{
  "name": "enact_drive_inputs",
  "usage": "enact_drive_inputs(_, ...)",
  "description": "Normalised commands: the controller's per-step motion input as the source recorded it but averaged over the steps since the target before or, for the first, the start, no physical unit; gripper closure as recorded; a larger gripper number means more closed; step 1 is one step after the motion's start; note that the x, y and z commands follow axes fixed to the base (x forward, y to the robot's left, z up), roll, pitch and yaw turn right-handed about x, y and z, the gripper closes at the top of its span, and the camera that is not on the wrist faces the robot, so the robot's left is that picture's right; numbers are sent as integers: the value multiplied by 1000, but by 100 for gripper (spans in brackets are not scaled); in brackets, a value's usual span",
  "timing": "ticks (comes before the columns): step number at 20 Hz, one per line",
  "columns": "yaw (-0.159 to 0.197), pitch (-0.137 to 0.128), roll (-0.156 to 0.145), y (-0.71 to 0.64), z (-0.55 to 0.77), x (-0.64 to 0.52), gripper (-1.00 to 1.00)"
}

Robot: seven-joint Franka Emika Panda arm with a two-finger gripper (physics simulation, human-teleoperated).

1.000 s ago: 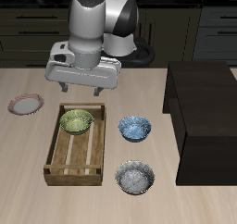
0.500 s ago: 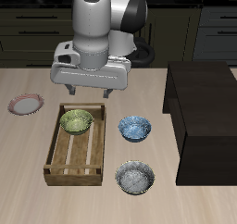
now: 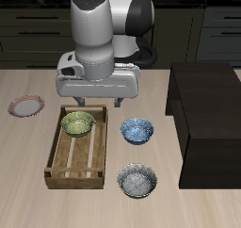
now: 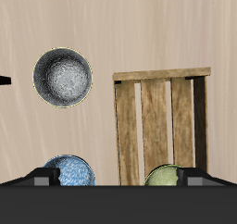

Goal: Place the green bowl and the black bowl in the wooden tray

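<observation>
Exterior view: the robot arm is seen raised above the light wooden table [image 3: 28, 175], with its claw [image 3: 98, 104] held over the back end of the rectangular light-brown wooden tray [image 3: 55, 156] with raised sides and a slatted bottom. The two fingers are spread apart and nothing is held between them. The small round olive-green bowl [image 3: 77, 124] with a pale yellowish inside is seated upright inside the tray, at the end farther from the table's front edge; the remainder of the slatted bottom is uncovered. The small round bowl with a dark grey-black rim and a grey-white mottled inside [image 3: 137, 181] is placed on the table outside the tray, near the tray's front corner and close to the table's front edge. A light-blue patterned bowl [image 3: 137, 130] is placed farther back, just beside the tray's long side and level with the green bowl. A small pinkish plate [image 3: 26, 106] is found on the other side of the tray, well apart from it. A large dark cabinet block [image 3: 207, 119] is set along one side of the table.

Wrist view: the tray [image 4: 157, 117], the black bowl [image 4: 63, 77], the blue bowl [image 4: 72, 170] and part of the green bowl [image 4: 165, 177] are shown beneath the claw; the fingertips are seen set wide apart.
</observation>
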Motion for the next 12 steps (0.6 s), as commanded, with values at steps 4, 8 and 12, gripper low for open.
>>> enact_drive_inputs(4,-1,43,21,37,-74,294,-100)
enact_drive_inputs(8,34,35,6,17,-83,316,-100)
enact_drive_inputs(12,37,42,4,111,-19,226,-100)
